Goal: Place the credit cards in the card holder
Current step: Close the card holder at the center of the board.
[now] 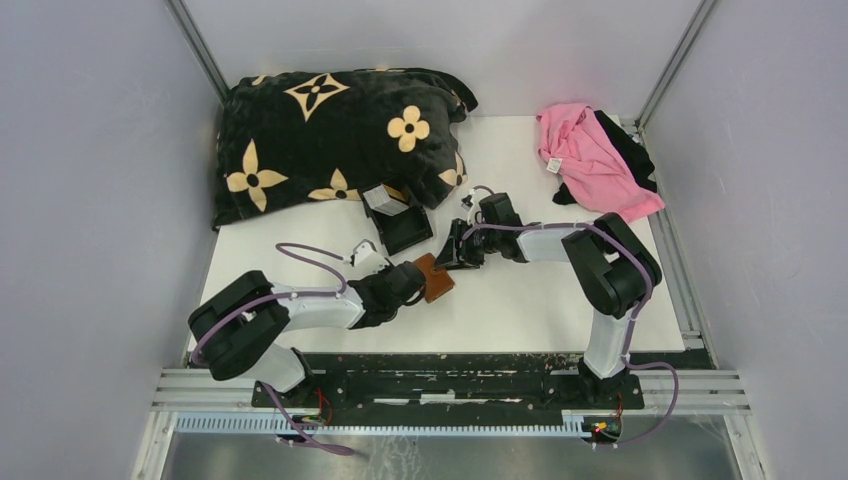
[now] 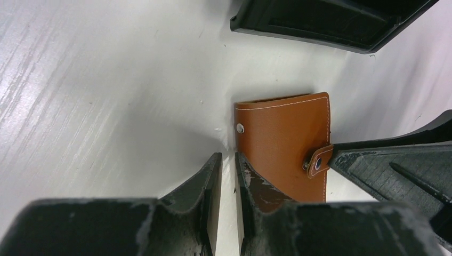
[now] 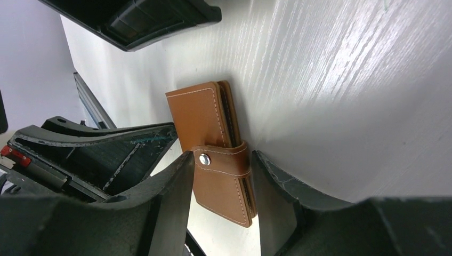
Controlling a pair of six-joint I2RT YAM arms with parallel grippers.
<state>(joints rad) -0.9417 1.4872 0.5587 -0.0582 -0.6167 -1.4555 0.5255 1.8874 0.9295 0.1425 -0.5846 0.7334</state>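
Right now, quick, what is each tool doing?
Left tool: nearly closed; cannot tell whether it pinches the brown leather snap-tab wallet.
Right tool: open, one finger each side of that wallet.

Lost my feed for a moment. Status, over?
Left tool nearly shut, at wallet edge. Right tool straddles wallet, grip unclear. Wallet shut. Tray nearby, apart.

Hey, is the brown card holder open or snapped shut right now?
Shut. The card holder has its covers folded together, and its snap tab wraps over the edge onto the front face, apparently fastened.
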